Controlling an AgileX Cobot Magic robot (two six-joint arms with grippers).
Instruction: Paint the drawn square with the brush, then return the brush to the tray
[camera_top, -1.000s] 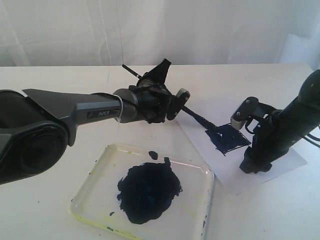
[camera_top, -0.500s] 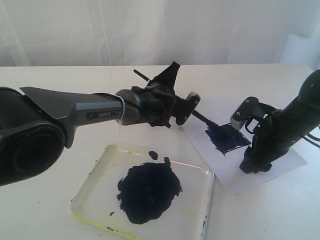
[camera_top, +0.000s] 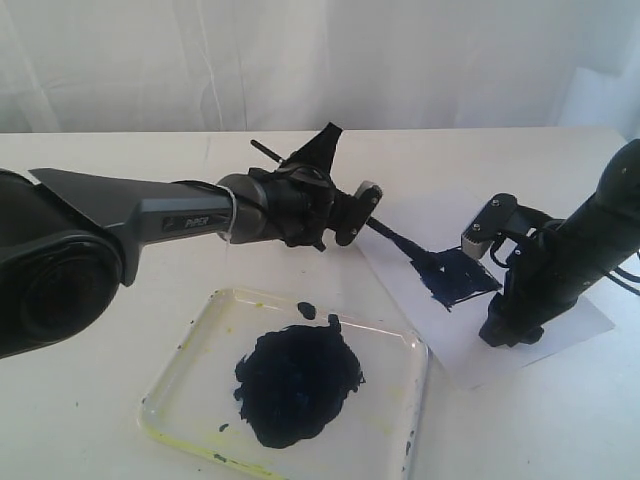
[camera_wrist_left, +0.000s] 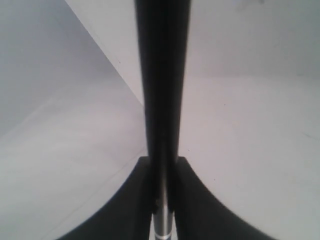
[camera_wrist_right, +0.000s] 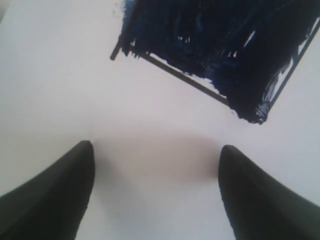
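A plain white table (camera_top: 560, 430) fills the scene, its far edge meeting a pale, softly folded white curtain (camera_top: 300, 60) that closes off the whole background. Near the table's front edge lies the tray (camera_top: 190, 385), clear and shallow, with yellowish stains along its rim, a big blue-black paint blob (camera_top: 298, 380) in the middle and a few small dark spatters around it. Farther back and toward the right-hand edge of the table lies a white paper sheet (camera_top: 450, 345), set at an angle to the edges. On it is the drawn square (camera_top: 458, 280), now mostly a solid blue-black patch. The right wrist view shows the square (camera_wrist_right: 210, 45) with streaky strokes, thin white gaps near one side and a bare strip just inside one black outline. The left gripper (camera_top: 358, 212) is above the bare table between the tray and the paper, its jaws pinching the brush (camera_top: 398, 240). The left wrist view shows the black shaft of the brush (camera_wrist_left: 162, 100) clamped between them. The brush slants down from there, and its dark tip meets the paper at the edge of the square. The right gripper (camera_wrist_right: 156, 147) stands with its jaws spread wide and nothing between them, tips down at the paper just beside the square.
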